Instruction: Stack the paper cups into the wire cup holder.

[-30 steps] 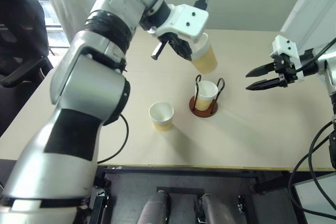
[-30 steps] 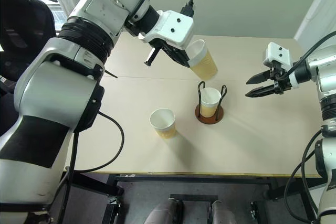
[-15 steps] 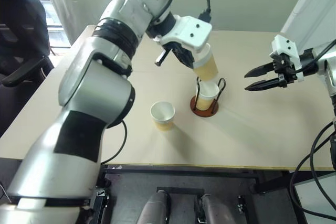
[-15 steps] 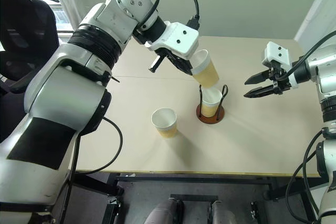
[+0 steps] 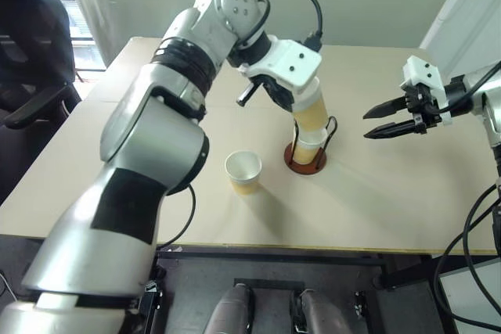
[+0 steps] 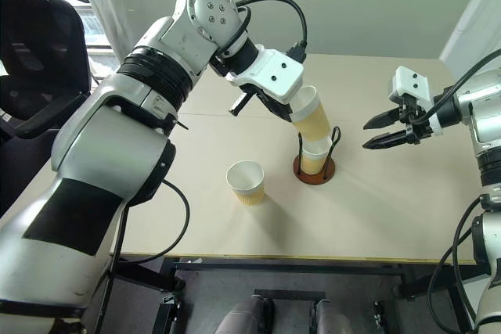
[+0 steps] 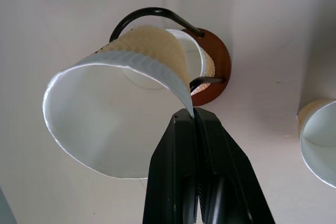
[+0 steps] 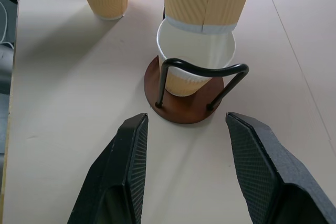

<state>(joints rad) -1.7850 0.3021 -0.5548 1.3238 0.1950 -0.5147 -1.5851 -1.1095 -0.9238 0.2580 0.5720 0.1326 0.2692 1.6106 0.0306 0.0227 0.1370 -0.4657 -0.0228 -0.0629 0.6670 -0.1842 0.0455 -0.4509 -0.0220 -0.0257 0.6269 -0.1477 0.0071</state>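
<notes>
Loose cup: nearest to us, a third paper cup [image 5: 242,172] stands upright on the table [image 5: 376,201], mouth up, well apart from the stand, so we judge it the last one left to stack.
Wire cup holder: the holder [image 5: 304,158] sits just beyond, its reddish-brown disc flat on the table and its two black wire loops upright, which keeps a seated cup [image 8: 195,62] centred between them.
Carried cup: a second cup [image 5: 308,111] hangs base-down with its bottom entering the mouth of the seated one; we read its slight tilt as coming from a pinch on one side of the rim only.
Left gripper: our left gripper [image 7: 192,116] has its black fingers clamped tight on the rim wall of the carried cup, squashing the mouth into an oval.
Right gripper: our right gripper [image 5: 374,120] hovers beside the holder, fingers spread about halfway and holding nothing, probably waiting clear of the stacking.
Writing: we find no brand, label or lettering on the cups or the holder.
</notes>
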